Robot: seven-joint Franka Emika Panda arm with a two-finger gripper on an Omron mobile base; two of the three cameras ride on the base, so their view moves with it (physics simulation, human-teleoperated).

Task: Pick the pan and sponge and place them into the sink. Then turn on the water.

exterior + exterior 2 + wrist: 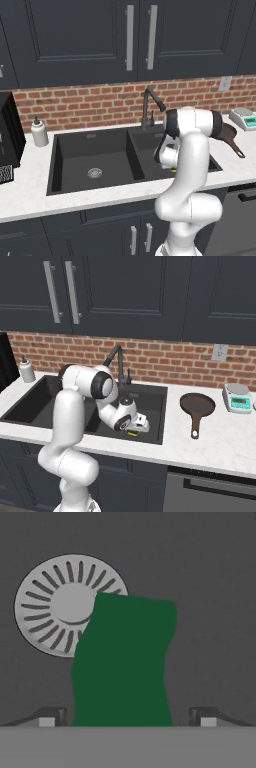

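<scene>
- Left base view: the arm bends down into the right basin of the black double-basin sink (65,165). The hand is mostly hidden behind the arm's own white links, so I can't tell from here how the jaws stand. A tiny yellow-green bit of the sponge (173,170) peeks out just beside the wrist. The dark gooseneck faucet (150,107) stands right behind the arm, the brown frying pan (229,135) sits on the counter past the elbow, partly hidden by it, handle pointing toward the front edge. A white soap dispenser (39,132) is way off on the far side of the sink, and a small kitchen scale (245,119) is beyond the pan.
- Right base view: the gripper (139,426) hangs low in the near basin, and the sponge (132,432) shows yellow right under it. The pan (197,406) is well apart on the white counter (215,441), not in the sink.
- Hand view: the fingertips (48,717) are spread wide on either side of the sponge (125,662), with clear gaps, so it's let go, not squeezing anything. The green top lies straight ahead, one corner overlapping the round silver drain (50,607).
</scene>
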